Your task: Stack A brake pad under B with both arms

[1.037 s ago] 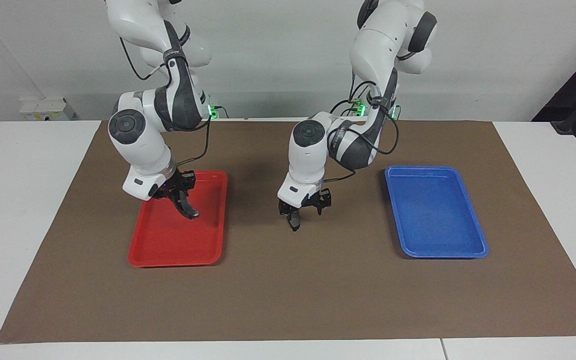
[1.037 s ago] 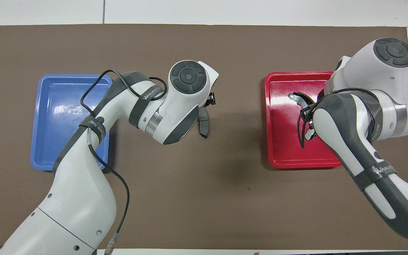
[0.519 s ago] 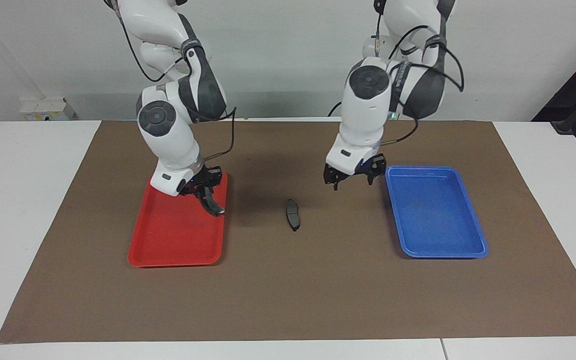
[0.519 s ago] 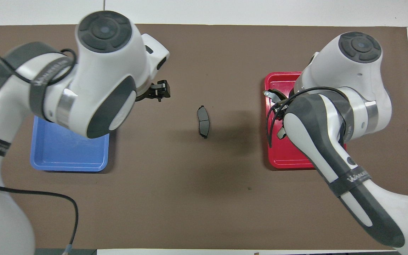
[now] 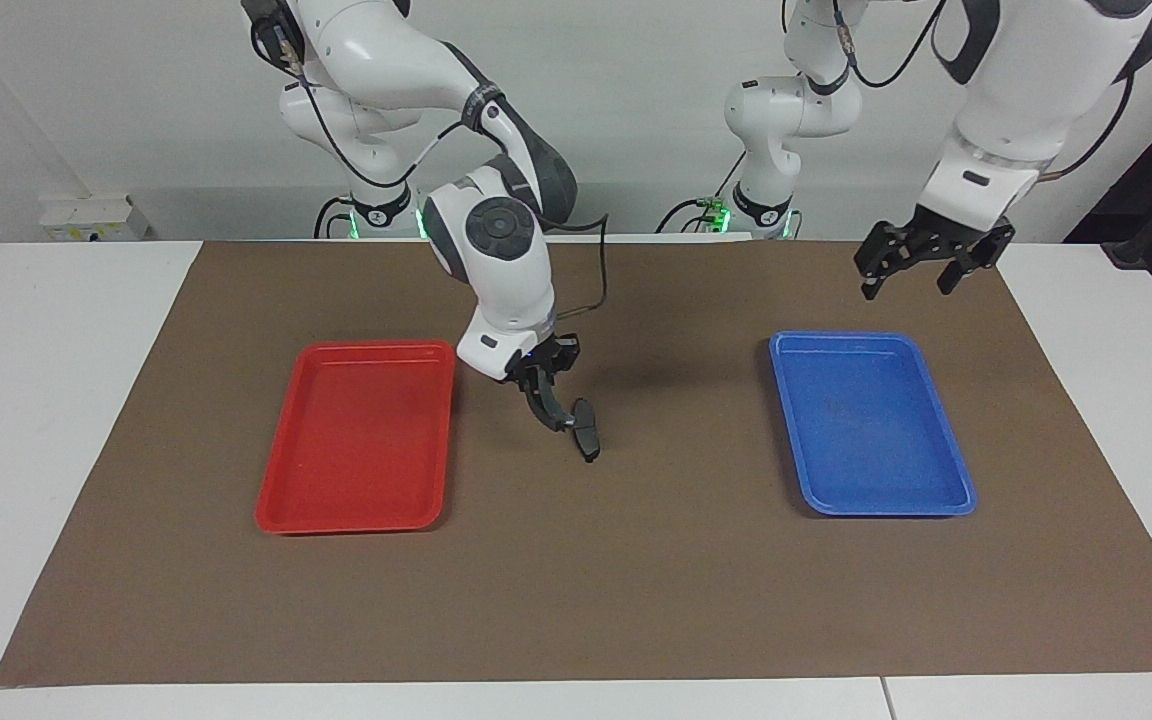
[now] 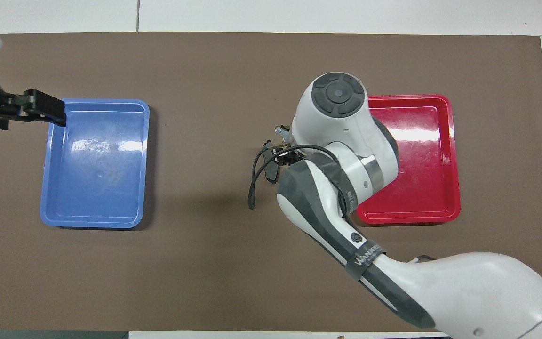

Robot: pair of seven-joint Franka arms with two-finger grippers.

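The left pincer (image 5: 914,276) hangs high over the brown mat (image 5: 636,580) at its left edge, near the blue tray (image 5: 946,500), its fingers spread and holding nothing. Between the blue and red tray (image 5: 276,515), the right pincer (image 5: 536,385) is clamped on B (image 5: 548,408), just over A brake pad (image 5: 587,431), lying flat mid-bench.

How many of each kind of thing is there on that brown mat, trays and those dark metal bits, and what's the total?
Trays: 2, a red plastic tray and a blue plastic tray.
Brake pieces: 2, a short dark grey arched pad lying on the mat, and a long dark crescent-shaped piece gripped by the right gripper just above it.
Total: 4.
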